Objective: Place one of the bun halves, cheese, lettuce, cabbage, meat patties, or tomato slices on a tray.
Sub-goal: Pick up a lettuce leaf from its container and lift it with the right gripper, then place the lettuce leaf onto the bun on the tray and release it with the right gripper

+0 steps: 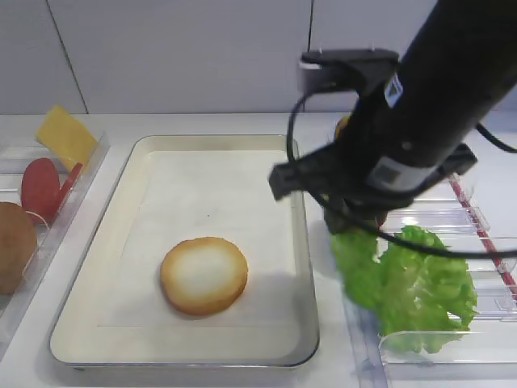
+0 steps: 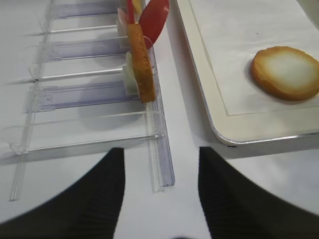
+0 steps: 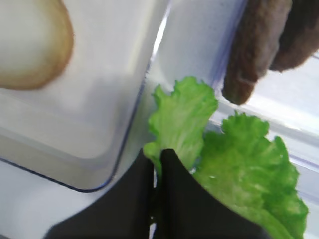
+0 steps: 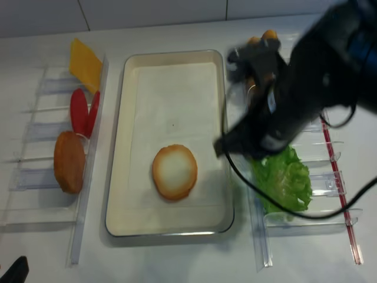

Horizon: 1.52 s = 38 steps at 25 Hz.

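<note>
While pinched: black right gripper (image 3: 158,158), jaws together on the frilly bright green lettuce leaf (image 3: 185,117), lower centre.
Left gripper (image 2: 159,164): apart.
Tray: round golden bun half (image 1: 203,275) on cream rectangular tray (image 1: 300,242).

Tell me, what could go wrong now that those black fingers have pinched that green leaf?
The right fingers pinch only the frilly edge of the lettuce, so it might tear or slip free on lifting. The bigger green leaves press right against it and may get dragged out of the clear bin too. The leaf also has to cross the tray rim to reach the bun half; a drooping edge could catch there.
</note>
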Tool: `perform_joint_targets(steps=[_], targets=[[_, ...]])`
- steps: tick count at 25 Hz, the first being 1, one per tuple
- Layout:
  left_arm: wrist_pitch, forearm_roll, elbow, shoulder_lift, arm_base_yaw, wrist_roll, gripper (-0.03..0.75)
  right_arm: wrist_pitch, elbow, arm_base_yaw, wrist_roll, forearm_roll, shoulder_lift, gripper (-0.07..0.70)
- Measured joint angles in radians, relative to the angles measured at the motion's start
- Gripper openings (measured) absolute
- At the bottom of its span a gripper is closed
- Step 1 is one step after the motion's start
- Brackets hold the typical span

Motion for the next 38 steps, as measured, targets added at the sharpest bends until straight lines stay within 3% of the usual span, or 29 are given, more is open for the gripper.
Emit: perform_joint_targets(steps=[4, 10, 13, 16, 20, 38], targets=[[0.0, 0.0, 0.0, 0.0, 0.0, 0.0, 0.342, -0.039, -0.102, 0.0, -0.131, 0.244, 0.007, 0.032], [0.0, 0.0, 0.0, 0.0, 0.0, 0.0, 0.342, -0.134, -0.113, 0.002, -0.408, 0.653, 0.156, 0.032], [0.0, 0.0, 0.0, 0.0, 0.0, 0.0, 0.341, -0.164, -0.123, 0.002, -0.529, 0.814, 0.247, 0.031], [0.0, 0.0, 0.0, 0.0, 0.0, 0.0, 0.341, -0.183, -0.152, 0.002, -0.593, 0.89, 0.312, 0.031], [0.0, 0.0, 0.0, 0.0, 0.0, 0.0, 0.341, -0.204, -0.167, 0.002, -0.607, 0.889, 0.377, 0.031], [0.0, 0.0, 0.0, 0.0, 0.0, 0.0, 0.341, -0.287, -0.169, 0.002, -0.367, 0.459, 0.455, 0.031]])
